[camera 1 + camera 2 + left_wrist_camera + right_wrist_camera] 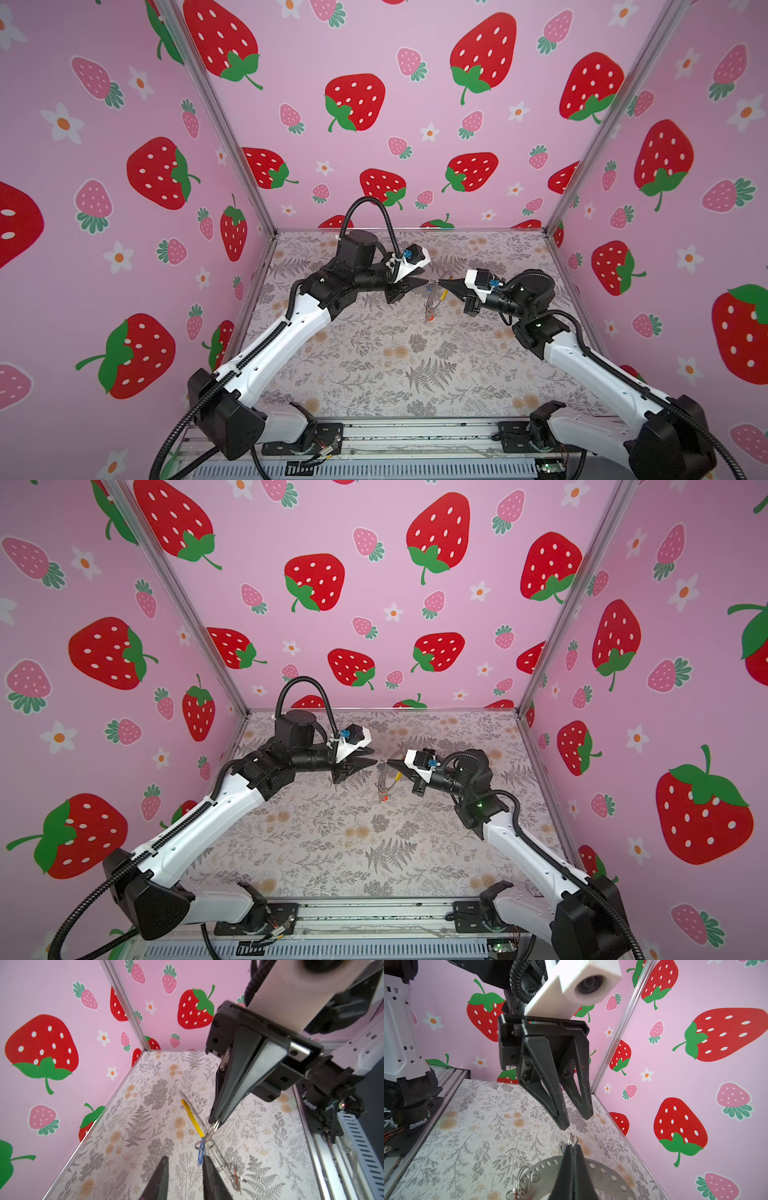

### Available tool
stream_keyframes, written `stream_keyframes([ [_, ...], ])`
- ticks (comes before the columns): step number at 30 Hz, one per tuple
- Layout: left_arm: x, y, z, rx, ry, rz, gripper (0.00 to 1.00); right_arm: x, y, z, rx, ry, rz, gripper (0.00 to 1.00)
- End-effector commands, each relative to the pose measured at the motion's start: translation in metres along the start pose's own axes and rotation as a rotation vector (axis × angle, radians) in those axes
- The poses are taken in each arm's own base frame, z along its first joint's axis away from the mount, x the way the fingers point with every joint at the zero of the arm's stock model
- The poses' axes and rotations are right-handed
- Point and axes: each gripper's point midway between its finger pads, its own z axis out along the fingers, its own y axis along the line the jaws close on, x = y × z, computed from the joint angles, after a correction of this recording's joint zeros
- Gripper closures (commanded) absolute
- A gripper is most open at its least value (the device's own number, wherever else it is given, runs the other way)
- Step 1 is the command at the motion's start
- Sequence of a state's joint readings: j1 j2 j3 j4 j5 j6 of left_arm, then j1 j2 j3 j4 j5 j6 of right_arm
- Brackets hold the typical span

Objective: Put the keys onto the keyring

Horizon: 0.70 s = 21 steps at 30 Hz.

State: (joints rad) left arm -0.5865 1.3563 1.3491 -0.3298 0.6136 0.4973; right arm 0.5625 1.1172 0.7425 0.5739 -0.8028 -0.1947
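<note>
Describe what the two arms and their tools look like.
The left arm and right arm share white shells, black joints and black corrugated cables. The left tool and right tool have slim black tapered fingers under white camera housings.

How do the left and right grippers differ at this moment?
The left gripper stands with jaws apart, clamping nothing; the right gripper is shut on the keyring. The left gripper's tips sit beside the blue tag, while the right gripper pinches near the yellow section. Both are black and tapered, and they face each other tip to tip.
</note>
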Motion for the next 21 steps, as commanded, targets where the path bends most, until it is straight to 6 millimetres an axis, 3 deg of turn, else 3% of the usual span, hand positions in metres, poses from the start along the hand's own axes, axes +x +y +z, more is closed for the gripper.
stream_keyframes([
  [1,-0.015,-0.01,0.001,0.064,-0.087,0.003,0.74,-0.017,0.001,-0.001,-0.009,-0.072,-0.037,1.0],
  [3,-0.018,-0.012,0.001,0.085,-0.099,0.005,0.8,-0.02,0.001,-0.001,-0.006,-0.088,-0.041,1.0],
  [15,-0.011,-0.017,0.011,0.122,-0.069,-0.001,0.81,-0.037,-0.001,-0.002,-0.013,-0.143,-0.065,1.0],
  [21,-0.011,-0.028,0.017,0.175,-0.051,0.019,0.91,-0.04,-0.002,-0.002,-0.003,-0.164,-0.07,1.0],
])
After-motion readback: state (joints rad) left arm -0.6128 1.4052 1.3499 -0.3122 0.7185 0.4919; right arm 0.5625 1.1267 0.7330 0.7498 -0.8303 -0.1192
